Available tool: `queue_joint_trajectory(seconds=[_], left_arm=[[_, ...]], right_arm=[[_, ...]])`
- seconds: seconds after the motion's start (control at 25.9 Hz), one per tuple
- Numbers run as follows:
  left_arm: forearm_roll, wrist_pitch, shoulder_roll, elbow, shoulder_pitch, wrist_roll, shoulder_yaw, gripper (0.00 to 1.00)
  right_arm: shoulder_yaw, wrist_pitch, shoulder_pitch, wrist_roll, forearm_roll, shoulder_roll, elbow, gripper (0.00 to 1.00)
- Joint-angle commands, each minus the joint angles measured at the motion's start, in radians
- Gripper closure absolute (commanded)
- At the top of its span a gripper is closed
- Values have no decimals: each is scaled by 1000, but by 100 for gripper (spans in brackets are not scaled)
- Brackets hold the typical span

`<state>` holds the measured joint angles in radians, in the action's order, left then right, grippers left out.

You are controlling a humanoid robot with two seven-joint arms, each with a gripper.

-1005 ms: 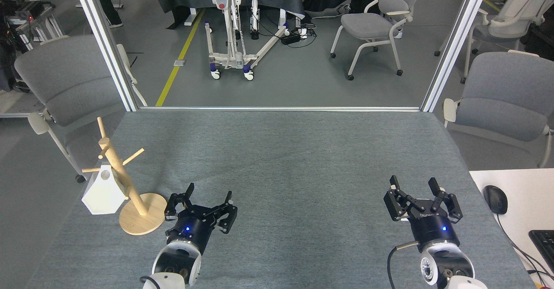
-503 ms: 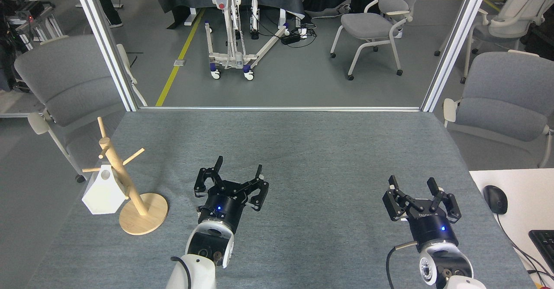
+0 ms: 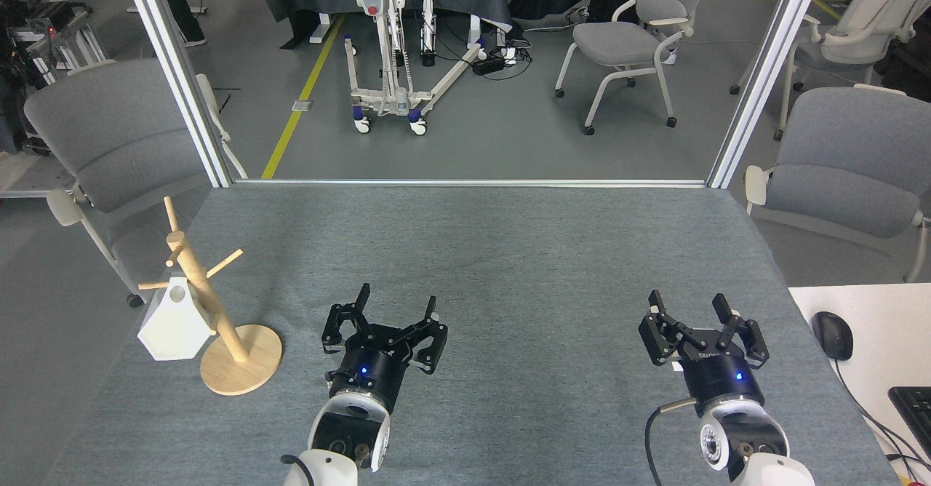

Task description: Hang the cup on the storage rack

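The storage rack (image 3: 200, 293), a light wooden post with thin angled pegs on a round disc base, stands at the table's left edge. The white faceted cup (image 3: 174, 320) hangs on the rack's left side, a peg passing through the round hole in its wall. My left gripper (image 3: 396, 301) is open and empty over the table, well to the right of the rack. My right gripper (image 3: 687, 300) is open and empty at the right side of the table.
The grey felt table (image 3: 480, 253) spreads between both arms. A white desk (image 3: 873, 326) with a black mouse (image 3: 832, 335) and a keyboard corner adjoins on the right. Grey chairs stand left and right of the table.
My left gripper swung away from the rack's base to the right and forward, then drew back a little. My right gripper shifted slightly left and forward. The cup stayed on the rack.
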<state>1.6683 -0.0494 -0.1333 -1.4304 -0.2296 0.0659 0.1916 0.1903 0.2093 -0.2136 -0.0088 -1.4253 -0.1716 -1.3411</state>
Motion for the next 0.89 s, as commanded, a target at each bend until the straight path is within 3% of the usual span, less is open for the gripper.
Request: queue_joint_trajectory(seconds=[0.0,0.85], left_arm=[[-4,2,0,-1,1,0,-1,2],[-45,3,0,-18,4,-1,-3,2]], right_arm=[[0,-1,-4,0,-1,0,7,0],[0,-31,-6,0,2,4,8,0]])
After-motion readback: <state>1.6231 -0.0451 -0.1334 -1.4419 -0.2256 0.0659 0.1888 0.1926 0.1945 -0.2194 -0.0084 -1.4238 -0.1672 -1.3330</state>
